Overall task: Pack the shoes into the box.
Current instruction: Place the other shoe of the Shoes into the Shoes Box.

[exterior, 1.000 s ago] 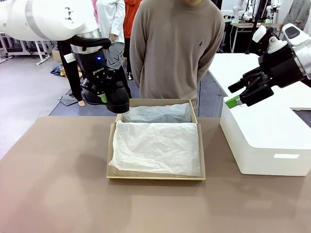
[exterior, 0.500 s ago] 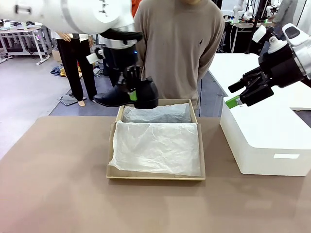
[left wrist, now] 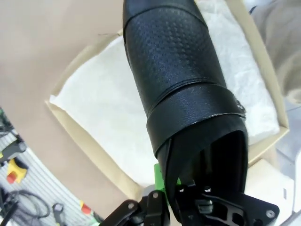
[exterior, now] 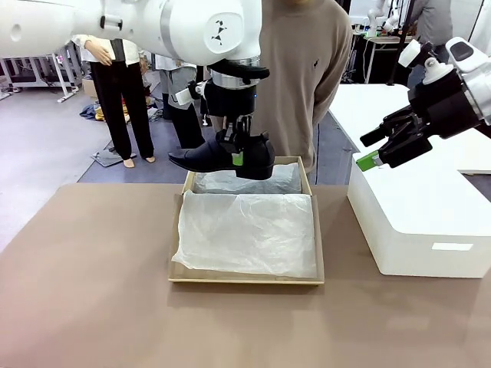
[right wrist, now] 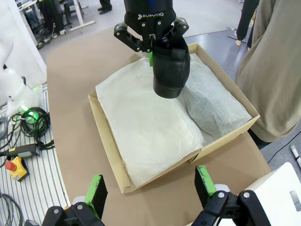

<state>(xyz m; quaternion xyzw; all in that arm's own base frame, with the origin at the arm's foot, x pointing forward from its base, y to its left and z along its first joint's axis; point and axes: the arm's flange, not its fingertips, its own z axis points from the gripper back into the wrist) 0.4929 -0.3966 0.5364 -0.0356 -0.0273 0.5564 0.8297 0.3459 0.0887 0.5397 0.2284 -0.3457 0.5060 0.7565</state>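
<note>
**Over the box's near part: the left arm swings the shoe into line**

Between the fingers of the left gripper (exterior: pixel 238 156) hangs one black shoe (exterior: pixel 219 157). The fingers are pinched nearly together on the rim of its opening, one inside the shoe and one outside. A second ago the gripper was off the far left corner of the box (exterior: pixel 245 278), with the shoe seen end-on. It has since travelled toward the middle and turned at the wrist. The shoe now hangs sole-down and side-on, its toe leading away from the fingers toward the robot's left.

Directly beneath the fingers lies the near part of the box. The white tissue paper (exterior: pixel 245 230) in the far strip covers a darker shape that may be the other shoe, though I cannot tell for sure. Beneath the fingers the paper lies flat over the larger part of the box.

As I judge it, the carrying is nearly over and the shoe is roughly lined up with the box's width. What remains is to lower it and let go. The toe overhangs the left wall and may catch on the way down.

The right gripper (exterior: pixel 371 149) has not moved. Its fingers are spread wide with nothing between them, above the white block (exterior: pixel 418 222) and well apart from the box.
</note>
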